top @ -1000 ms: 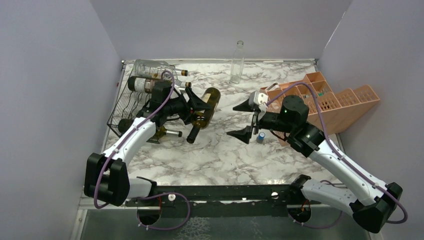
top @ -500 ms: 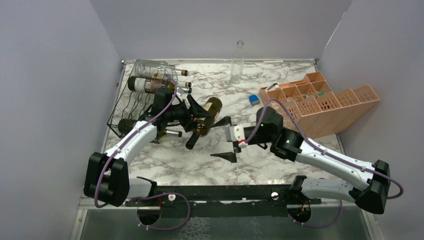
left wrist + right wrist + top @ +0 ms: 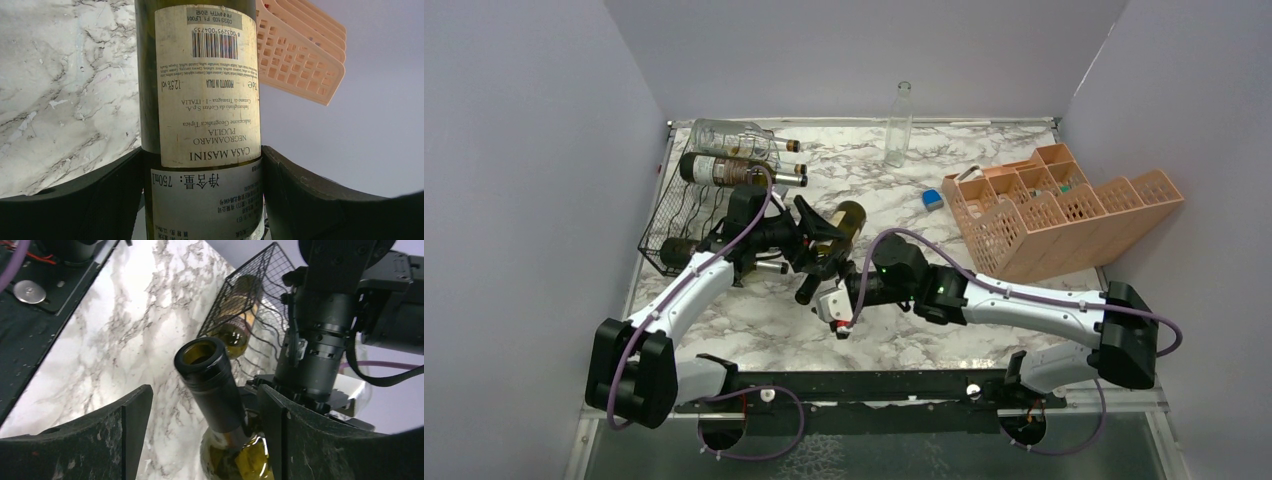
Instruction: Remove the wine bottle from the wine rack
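Note:
The wine bottle [image 3: 842, 217] is dark green with a cream label. It hangs tilted in the air just right of the black wire-mesh wine rack [image 3: 674, 215], neck pointing down toward me. My left gripper [image 3: 816, 232] is shut on the bottle's body; in the left wrist view the black fingers [image 3: 310, 200] press both sides of the labelled bottle [image 3: 205, 90]. My right gripper [image 3: 824, 292] is open and straddles the bottle's neck [image 3: 215, 385]. Its fingers [image 3: 100, 440] stand on either side, with a gap on the left side. The rack also shows in the right wrist view [image 3: 250, 290].
Four more bottles lie on the rack: two clear ones [image 3: 724, 135], a dark labelled one [image 3: 724, 168] and a lower one [image 3: 754, 265]. A tall clear bottle [image 3: 899, 125] stands at the back. A salmon-orange crate [image 3: 1064, 210] sits at the right, with a small blue object [image 3: 933, 199] beside it.
My right arm has swung left from beside the crate, and its open gripper now sits around the bottle's neck. My left gripper has kept hold of the bottle and moved it slightly.

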Available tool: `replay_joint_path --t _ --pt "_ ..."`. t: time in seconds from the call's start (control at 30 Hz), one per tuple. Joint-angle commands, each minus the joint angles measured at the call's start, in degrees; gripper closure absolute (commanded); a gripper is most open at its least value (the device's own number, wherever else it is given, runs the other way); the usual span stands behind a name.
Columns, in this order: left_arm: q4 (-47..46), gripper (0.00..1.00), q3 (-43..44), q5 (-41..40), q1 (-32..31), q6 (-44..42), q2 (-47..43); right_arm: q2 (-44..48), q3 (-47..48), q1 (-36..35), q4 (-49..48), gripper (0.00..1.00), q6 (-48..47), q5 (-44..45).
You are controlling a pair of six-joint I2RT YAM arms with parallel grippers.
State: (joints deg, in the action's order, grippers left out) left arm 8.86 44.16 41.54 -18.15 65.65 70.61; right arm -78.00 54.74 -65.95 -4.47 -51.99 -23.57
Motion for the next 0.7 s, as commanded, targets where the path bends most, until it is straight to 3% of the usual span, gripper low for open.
replay_joint_path --t 0.0,0.17,0.43,0.67 --pt "-5.14 0.5 0.27 1.69 -0.79 1.67 -2.73 -0.85 -0.38 -0.97 -7.53 0.24 -3.26 3.17" --pt "-4.45 0.5 0.25 1.49 -1.05 1.43 -2.71 -1.78 -0.75 -1.45 -8.79 0.31 -4.36 4.02" --pt "-4.21 0.5 0.01 0.9 -1.42 1.77 -3.37 -2.58 -1.02 -1.49 -9.53 0.33 -4.46 4.52" --pt "-3.81 0.49 -0.54 0.56 -1.6 1.74 -3.81 -1.94 -1.57 -1.7 -11.06 0.53 -2.61 4.47"
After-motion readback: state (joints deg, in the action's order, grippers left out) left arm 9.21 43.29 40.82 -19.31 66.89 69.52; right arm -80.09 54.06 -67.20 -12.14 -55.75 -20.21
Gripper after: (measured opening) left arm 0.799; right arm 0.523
